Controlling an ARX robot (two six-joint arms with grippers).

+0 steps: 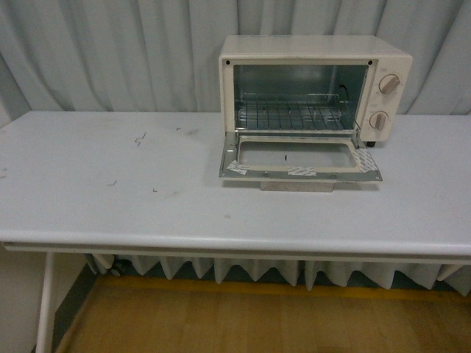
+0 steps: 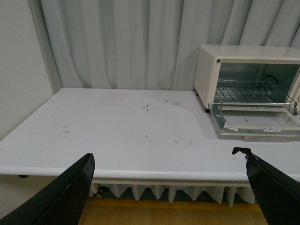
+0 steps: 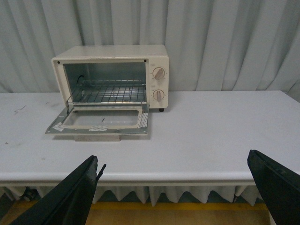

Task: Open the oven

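The cream-white oven point(image 1: 316, 55) stands at the back right of the white table point(image 1: 110, 191). Its glass door point(image 1: 298, 157) lies folded down flat, with the beige handle point(image 1: 298, 184) at its front edge. The wire rack point(image 1: 294, 116) shows inside, and two round knobs point(image 1: 388, 84) sit on the oven's right side. The oven also shows in the left wrist view point(image 2: 206, 70) and the right wrist view point(image 3: 112, 52). My left gripper point(image 2: 168, 187) and right gripper point(image 3: 173, 187) are both open and empty, held back at the table's front edge, well apart from the oven. Neither arm shows in the front view.
Grey curtains point(image 1: 110, 51) hang behind the table. Small dark marks point(image 1: 140, 138) dot the left half of the tabletop. A wooden floor point(image 1: 257, 320) shows below the table's front edge, with a table leg point(image 1: 45, 301) at the left.
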